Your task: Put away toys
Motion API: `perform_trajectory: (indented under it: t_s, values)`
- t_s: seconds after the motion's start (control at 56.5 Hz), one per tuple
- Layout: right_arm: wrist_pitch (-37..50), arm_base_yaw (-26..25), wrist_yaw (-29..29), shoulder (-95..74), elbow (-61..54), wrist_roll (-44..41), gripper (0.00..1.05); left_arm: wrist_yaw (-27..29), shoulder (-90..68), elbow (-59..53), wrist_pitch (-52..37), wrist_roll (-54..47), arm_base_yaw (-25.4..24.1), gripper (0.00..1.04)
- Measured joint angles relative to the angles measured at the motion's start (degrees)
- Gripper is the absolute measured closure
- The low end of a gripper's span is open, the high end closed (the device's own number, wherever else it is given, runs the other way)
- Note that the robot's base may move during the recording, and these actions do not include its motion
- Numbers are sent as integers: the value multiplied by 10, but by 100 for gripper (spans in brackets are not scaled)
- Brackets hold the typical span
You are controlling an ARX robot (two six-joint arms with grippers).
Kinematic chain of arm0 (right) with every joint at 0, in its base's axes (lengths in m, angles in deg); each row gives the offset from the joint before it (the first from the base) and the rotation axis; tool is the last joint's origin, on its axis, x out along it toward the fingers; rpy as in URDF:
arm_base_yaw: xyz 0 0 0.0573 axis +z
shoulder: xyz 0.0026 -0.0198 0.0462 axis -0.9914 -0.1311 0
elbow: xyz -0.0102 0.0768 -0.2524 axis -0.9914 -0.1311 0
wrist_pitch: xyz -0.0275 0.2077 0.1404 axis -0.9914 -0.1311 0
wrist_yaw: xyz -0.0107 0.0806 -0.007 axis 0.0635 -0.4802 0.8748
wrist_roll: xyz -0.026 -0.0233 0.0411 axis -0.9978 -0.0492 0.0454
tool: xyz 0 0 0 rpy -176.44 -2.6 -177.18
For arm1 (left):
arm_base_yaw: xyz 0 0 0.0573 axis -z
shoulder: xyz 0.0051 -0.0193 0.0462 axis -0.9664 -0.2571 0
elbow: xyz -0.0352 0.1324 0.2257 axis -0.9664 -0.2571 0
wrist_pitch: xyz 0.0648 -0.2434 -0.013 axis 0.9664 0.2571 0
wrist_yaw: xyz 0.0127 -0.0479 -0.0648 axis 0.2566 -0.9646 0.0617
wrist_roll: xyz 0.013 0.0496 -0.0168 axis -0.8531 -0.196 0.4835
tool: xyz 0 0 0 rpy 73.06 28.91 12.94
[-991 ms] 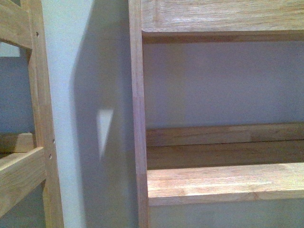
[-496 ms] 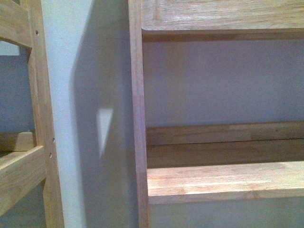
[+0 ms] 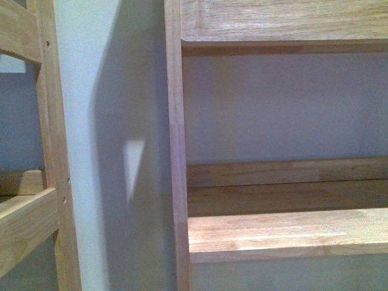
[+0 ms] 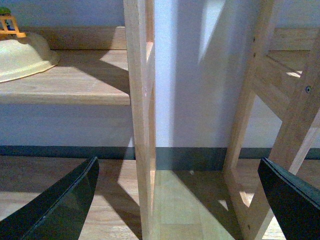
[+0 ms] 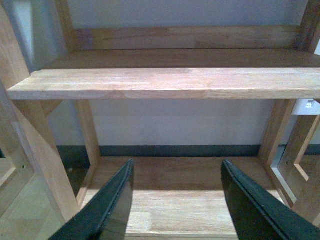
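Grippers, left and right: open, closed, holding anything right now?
Left gripper: open, jaws wide apart, holding nothing.
Right gripper: open, holding nothing, facing the wooden shelf.

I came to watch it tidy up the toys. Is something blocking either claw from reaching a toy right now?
These pictures can't settle that: no toy shows in any view. The left gripper and right gripper both hang open and empty, facing wooden shelves. On one shelf board sits a cream bowl with a small orange item on top of it, too cut off to identify.
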Motion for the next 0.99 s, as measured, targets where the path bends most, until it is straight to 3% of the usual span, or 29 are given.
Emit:
perform_trajectory:
  t_s: [0.23, 0.991]
  values:
    - [0, 0, 0, 0, 0, 0, 5, 0, 0, 0, 0, 0, 0, 6]
    - [0, 0, 0, 0, 0, 0, 7, 0, 0, 0, 0, 0, 0, 6]
